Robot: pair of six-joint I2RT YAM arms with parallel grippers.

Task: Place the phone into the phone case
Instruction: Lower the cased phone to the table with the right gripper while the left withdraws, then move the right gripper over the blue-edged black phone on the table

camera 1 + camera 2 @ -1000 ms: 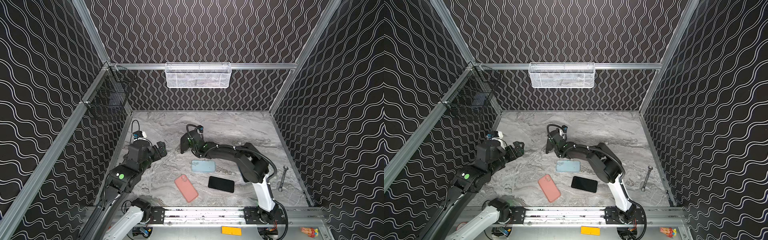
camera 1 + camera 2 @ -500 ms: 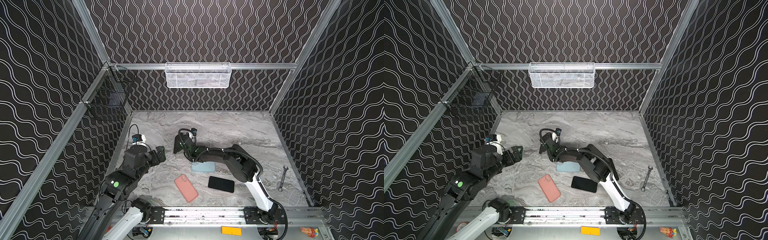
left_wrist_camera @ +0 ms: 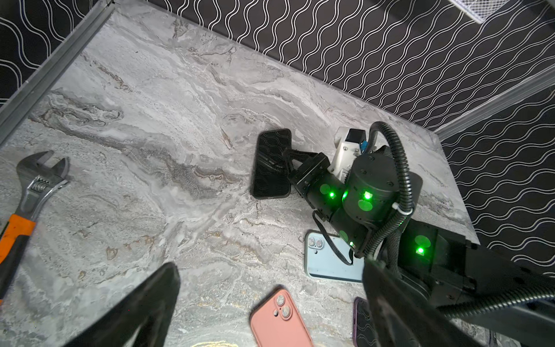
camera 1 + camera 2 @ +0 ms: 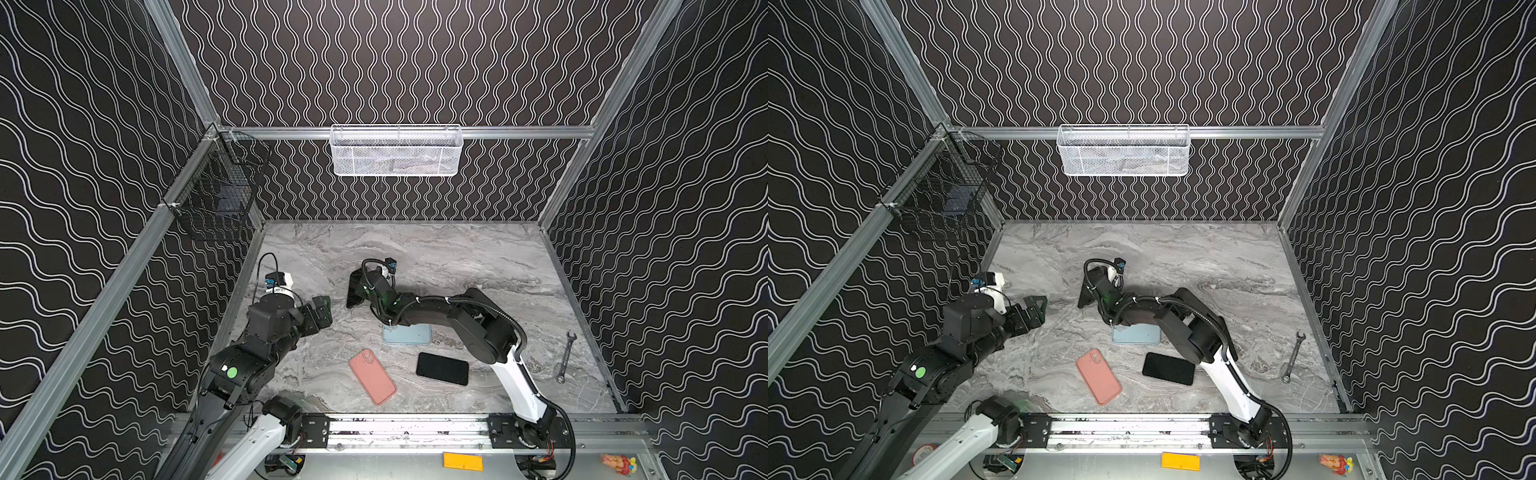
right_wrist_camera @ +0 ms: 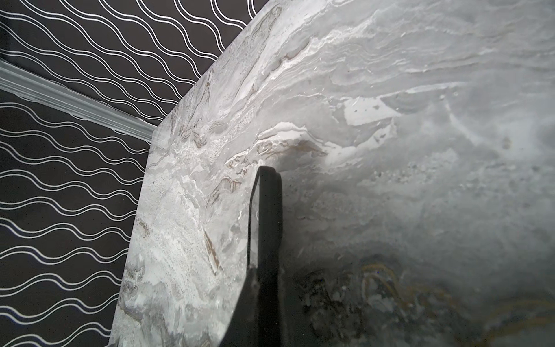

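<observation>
Work is just starting. Right gripper (image 3: 289, 160) pinches the black phone (image 3: 270, 168); left gripper (image 4: 322, 309) is wide and empty. No case holds it yet.

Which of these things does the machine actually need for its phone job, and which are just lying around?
Job:
black phone, on edge in the right fingers
pink item, light blue item, flat black item: phones or cases, unclear which

Lying about:
wrench
white basket
black wire basket
</observation>
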